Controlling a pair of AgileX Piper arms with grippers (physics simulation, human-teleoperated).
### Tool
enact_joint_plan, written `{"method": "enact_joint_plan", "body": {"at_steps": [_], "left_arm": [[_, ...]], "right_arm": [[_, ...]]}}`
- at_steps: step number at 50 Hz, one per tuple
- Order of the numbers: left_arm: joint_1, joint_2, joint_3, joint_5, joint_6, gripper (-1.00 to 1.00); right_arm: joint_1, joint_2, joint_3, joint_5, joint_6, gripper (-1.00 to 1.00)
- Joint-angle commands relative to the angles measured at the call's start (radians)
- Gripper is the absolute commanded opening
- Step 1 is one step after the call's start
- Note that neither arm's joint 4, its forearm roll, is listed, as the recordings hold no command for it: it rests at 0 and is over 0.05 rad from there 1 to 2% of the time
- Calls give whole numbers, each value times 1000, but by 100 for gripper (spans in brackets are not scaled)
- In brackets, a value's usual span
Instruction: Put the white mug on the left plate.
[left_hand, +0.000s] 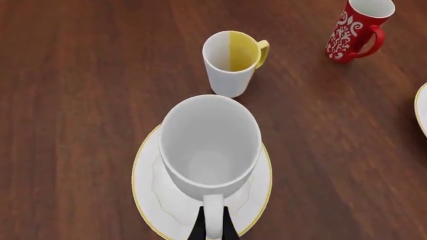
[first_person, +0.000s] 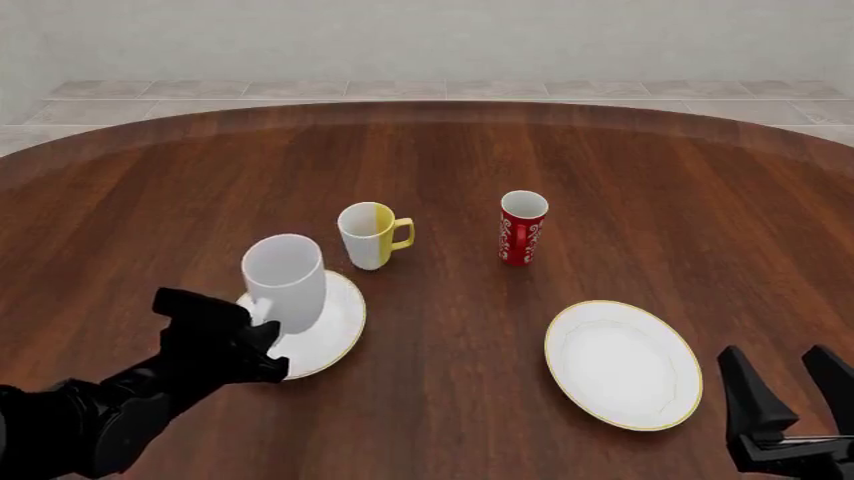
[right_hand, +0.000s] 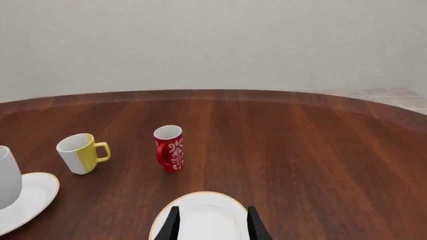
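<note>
The white mug (left_hand: 210, 145) stands upright over the middle of the left plate (left_hand: 150, 200); I cannot tell whether its base touches the plate. My left gripper (left_hand: 213, 227) is shut on the mug's handle. In the front view the mug (first_person: 284, 280) is over the left plate (first_person: 334, 330), with the left gripper (first_person: 262, 325) on its near left side. My right gripper (first_person: 787, 395) is open and empty at the near right, just beside the right plate (first_person: 622, 362). In the right wrist view the right gripper (right_hand: 213, 225) is over that plate (right_hand: 203, 215).
A white-and-yellow mug (first_person: 370, 234) stands just behind the left plate. A slim red patterned cup (first_person: 522, 228) stands at mid-table, to its right. The round wooden table (first_person: 641, 170) has its far edge beyond them.
</note>
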Motion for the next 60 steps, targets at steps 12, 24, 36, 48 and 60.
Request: {"method": "enact_joint_plan", "body": {"at_steps": [12,24,36,48,60], "left_arm": [[-10,69,-20,-39,-3,-100],[-4,70,-16,-45,0,-100],[-6,80,-15,-49,-5,-100],[-14,106,-15,-60,-17,-100],[-15,105,-13,-62,-18,-100]], "right_arm": [[-1,-9,0,10,5,100],[-1,-38,0,39,4,100],[-2,-37,0,37,5,100],[-3,-34,0,33,6,100],[-3,-19,0,17,6,100]]}}
